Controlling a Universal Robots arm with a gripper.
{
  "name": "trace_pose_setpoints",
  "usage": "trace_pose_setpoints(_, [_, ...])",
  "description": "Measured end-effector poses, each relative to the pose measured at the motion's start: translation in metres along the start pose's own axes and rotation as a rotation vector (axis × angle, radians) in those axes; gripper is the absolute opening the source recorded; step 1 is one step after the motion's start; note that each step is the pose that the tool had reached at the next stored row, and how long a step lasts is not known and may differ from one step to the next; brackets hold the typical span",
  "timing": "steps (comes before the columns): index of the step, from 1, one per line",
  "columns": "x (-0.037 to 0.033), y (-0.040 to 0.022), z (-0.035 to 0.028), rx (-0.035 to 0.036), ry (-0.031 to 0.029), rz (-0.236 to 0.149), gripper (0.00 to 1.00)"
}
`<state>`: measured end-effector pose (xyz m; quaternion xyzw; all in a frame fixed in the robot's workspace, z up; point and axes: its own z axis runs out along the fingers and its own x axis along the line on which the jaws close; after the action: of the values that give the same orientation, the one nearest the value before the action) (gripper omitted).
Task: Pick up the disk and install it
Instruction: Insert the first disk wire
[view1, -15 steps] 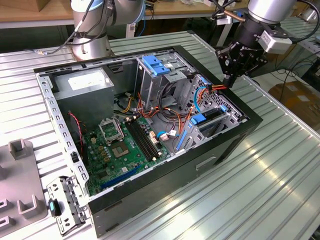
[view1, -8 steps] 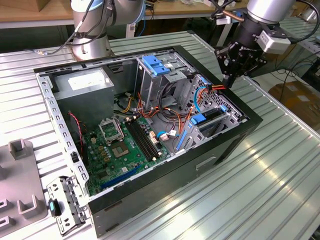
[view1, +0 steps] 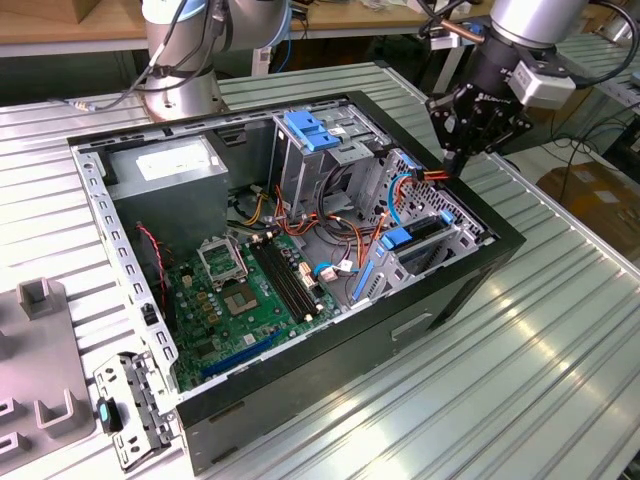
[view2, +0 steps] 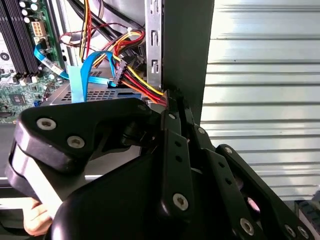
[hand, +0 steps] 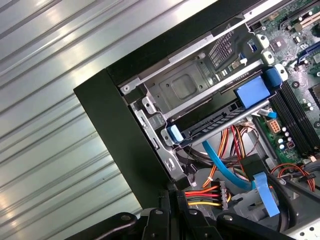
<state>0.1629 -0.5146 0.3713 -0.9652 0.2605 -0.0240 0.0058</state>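
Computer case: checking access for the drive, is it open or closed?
Open: the computer case has no side panel on, and the motherboard and cables lie exposed.

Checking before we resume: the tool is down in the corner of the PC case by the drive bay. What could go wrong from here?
1. The tool sits right against the red, yellow and black power wires. A sideways move could snag them or tug their connector.
2. The blue data cable loops close by and could get caught too.
3. The tool is tight beside the black case wall, so a small offset might scrape it.
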Motion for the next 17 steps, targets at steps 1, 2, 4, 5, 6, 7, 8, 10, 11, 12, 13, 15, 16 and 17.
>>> trace_pose_setpoints(1, [-0.001, 0.0006, -0.0001, -0.0001, 0.0001, 0.0, 0.16])
trace_pose_setpoints(2, [-0.0021, 0.0012, -0.0001, 0.0, 0.0, 0.0, 0.16])
trace_pose_setpoints(4, [-0.0051, 0.003, -0.0003, 0.0, 0.0001, 0.001, 0.16])
trace_pose_setpoints(5, [-0.006, 0.0035, -0.0003, 0.0, 0.0, 0.001, 0.16])
trace_pose_setpoints(6, [-0.0074, 0.0043, -0.0004, 0.0, 0.0, 0.001, 0.16])
trace_pose_setpoints(7, [-0.0083, 0.0048, -0.0005, -0.0001, 0.0001, 0.001, 0.16])
trace_pose_setpoints(8, [-0.0093, 0.0054, -0.0005, 0.0, 0.0, 0.001, 0.16])
trace_pose_setpoints(10, [-0.0118, 0.0069, -0.0006, 0.0001, 0.0, 0.001, 0.16])
trace_pose_setpoints(11, [-0.0123, 0.0072, -0.0007, 0.0001, 0.0, 0.001, 0.16])
trace_pose_setpoints(12, [-0.0127, 0.0074, -0.0007, 0.0, 0.0, 0.001, 0.16])
trace_pose_setpoints(13, [-0.0127, 0.0074, -0.0008, 0.0, 0.0001, 0.001, 0.16])
trace_pose_setpoints(15, [-0.0129, 0.0075, -0.0007, 0.0, 0.0, 0.001, 0.16])
trace_pose_setpoints(16, [-0.0129, 0.0075, -0.0007, 0.0, 0.0, 0.001, 0.16])
trace_pose_setpoints(17, [-0.0129, 0.0075, -0.0007, 0.0, 0.0, 0.001, 0.16])
